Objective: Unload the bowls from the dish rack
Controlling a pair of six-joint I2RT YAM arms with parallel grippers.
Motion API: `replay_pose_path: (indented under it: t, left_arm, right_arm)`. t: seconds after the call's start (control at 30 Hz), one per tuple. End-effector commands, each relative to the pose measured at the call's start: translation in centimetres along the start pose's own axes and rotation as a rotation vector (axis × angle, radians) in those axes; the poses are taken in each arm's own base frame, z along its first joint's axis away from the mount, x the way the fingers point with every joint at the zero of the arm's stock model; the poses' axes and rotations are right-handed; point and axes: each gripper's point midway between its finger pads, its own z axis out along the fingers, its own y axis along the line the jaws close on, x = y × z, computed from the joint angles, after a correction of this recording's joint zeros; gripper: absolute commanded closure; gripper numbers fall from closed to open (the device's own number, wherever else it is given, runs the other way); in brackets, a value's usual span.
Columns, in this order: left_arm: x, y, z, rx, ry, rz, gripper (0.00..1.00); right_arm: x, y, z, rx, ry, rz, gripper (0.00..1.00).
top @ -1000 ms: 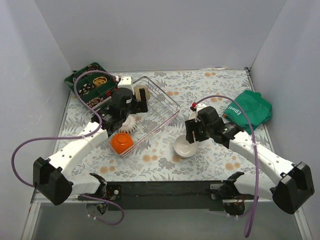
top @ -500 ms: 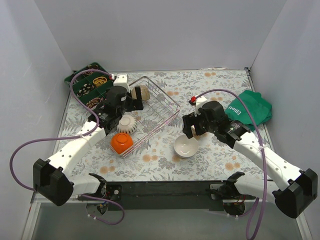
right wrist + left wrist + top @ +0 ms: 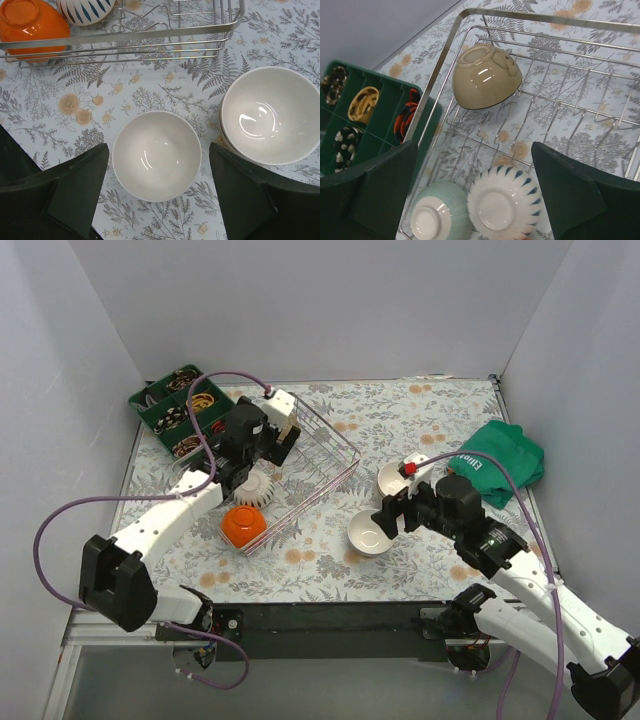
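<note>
The silver wire dish rack (image 3: 335,462) stands left of centre. It holds an orange bowl (image 3: 243,526) and a white bowl with blue petals (image 3: 258,490). In the left wrist view the rack (image 3: 432,90) also shows a beige bowl (image 3: 485,76) on its side and a pale green ribbed bowl (image 3: 437,216) beside the blue-petal bowl (image 3: 503,202). My left gripper (image 3: 265,452) (image 3: 474,147) hovers open over the rack, touching nothing. Two plain white bowls (image 3: 370,533) (image 3: 393,478) sit upright on the table. My right gripper (image 3: 385,520) (image 3: 159,147) stands open above the nearer one (image 3: 156,155), apart from it.
A green compartment tray (image 3: 180,410) of small items sits at the back left, close to the rack's corner. A green cloth (image 3: 500,460) lies at the right. The second white bowl (image 3: 272,115) is just behind my right fingers. The rack's near rim (image 3: 150,35) runs ahead of them.
My right gripper opened wider and rose, leaving the white bowl on the table. My left gripper moved farther back over the rack.
</note>
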Motion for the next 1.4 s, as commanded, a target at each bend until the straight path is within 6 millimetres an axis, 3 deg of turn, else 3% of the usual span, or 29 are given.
replay_pose_path:
  t: [0.0, 0.33, 0.47, 0.53, 0.73, 0.93, 1.37]
  left_arm:
    - [-2.0, 0.8, 2.1, 0.019, -0.025, 0.334, 0.02]
    - [1.0, -0.5, 7.2, 0.121, 0.014, 0.736, 0.02]
    - [0.6, -0.6, 8.5, 0.189, -0.017, 0.731, 0.02]
    - [1.9, -0.8, 9.3, 0.227, 0.016, 0.740, 0.02]
    - [2.0, -0.2, 10.6, 0.274, 0.000, 0.737, 0.02]
    - [2.2, -1.5, 11.5, 0.384, -0.011, 0.701, 0.02]
    - [5.2, -1.0, 14.3, 0.451, 0.074, 0.694, 0.02]
  right_arm:
    - [-1.1, 1.0, -0.3, -0.058, -0.108, -0.009, 0.11]
    - [-0.1, 1.8, -0.7, -0.108, -0.141, -0.010, 0.11]
    - [0.1, 2.0, -0.9, -0.116, -0.148, -0.009, 0.10]
    - [0.2, 1.9, -0.9, -0.114, -0.148, -0.011, 0.10]
    - [0.3, 1.9, -0.9, -0.114, -0.147, -0.013, 0.10]
    - [0.9, 1.9, -0.5, -0.115, -0.124, -0.010, 0.10]
    - [1.7, 1.8, 0.1, -0.115, -0.086, -0.002, 0.10]
